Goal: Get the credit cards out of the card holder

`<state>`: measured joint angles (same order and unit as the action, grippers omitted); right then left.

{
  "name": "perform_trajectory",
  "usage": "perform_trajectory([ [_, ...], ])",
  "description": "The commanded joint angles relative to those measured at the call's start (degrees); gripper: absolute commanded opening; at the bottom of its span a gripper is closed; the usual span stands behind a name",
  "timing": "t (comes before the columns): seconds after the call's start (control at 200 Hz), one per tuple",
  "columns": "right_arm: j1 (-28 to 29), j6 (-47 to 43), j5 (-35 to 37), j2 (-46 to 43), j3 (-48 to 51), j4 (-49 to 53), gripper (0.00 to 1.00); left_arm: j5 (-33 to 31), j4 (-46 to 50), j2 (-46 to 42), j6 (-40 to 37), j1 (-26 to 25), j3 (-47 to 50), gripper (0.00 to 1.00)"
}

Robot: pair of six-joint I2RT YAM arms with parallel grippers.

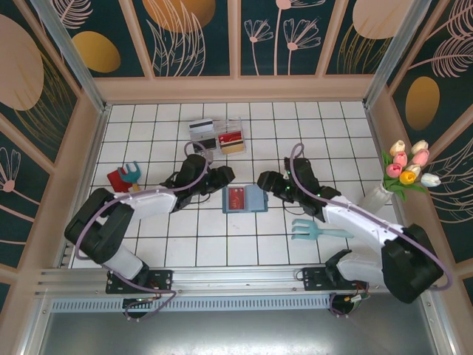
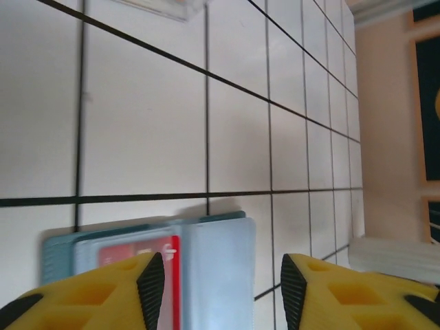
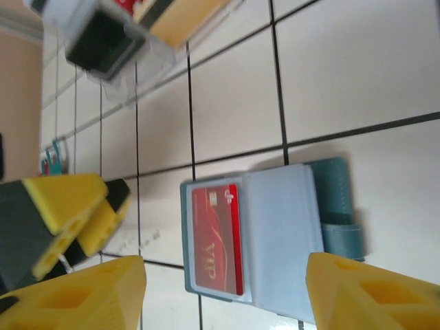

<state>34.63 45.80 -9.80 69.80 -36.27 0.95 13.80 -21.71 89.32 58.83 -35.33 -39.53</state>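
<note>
Card holder lies open and flat on the counter, right between the two claws. One red card sits in its left half, seen from above.

I think the job is at the grab step, since the red card is not out yet. Left claw hangs just over the holder, fingers spread, pinching nothing. Right claw is spread wide too and holds nothing.

Next, I guess one claw must press the holder down while the other nips the card's edge and slides it out.

I count one holder, one card inside it, two claws, one clear tray at the back, and two fork toys.
</note>
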Motion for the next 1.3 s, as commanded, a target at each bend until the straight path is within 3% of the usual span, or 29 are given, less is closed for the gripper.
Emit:
perform_trajectory([
  [0.0, 2.09, 1.54, -4.06, 3.41, -2.21, -4.54, 0.56, -5.01, 1.86, -3.7, 2.91, -0.23, 4.4, 0.48],
  [0.18, 3.68, 3.04, -5.83, 8.72, -2.82, -8.01, 0.45, -2.03, 2.48, -4.99, 4.76, -0.22, 7.67, 0.39],
  [0.42, 4.13, 4.28, -8.23, 15.15, -4.19, -10.3, 0.35, 1.75, 4.45, -1.21, 2.43, -0.77, 4.46, 0.23],
  [0.56, 4.28, 5.51, -6.74, 18.25, -5.46, -8.94, 0.26, 1.9, 7.14, 1.65, 0.01, -2.3, 0.94, 0.23],
  [0.886, 4.34, 5.52, -8.61, 23.17, -7.79, -8.6, 0.24, -1.47, 11.38, 3.92, -2.1, -3.51, -2.02, 0.22],
  [1.296, 4.54, 4.31, -9.44, 26.93, -9.67, -7.21, 0.2, -0.79, 10.72, 6.38, -2.44, -3.49, -1.99, 0.21],
])
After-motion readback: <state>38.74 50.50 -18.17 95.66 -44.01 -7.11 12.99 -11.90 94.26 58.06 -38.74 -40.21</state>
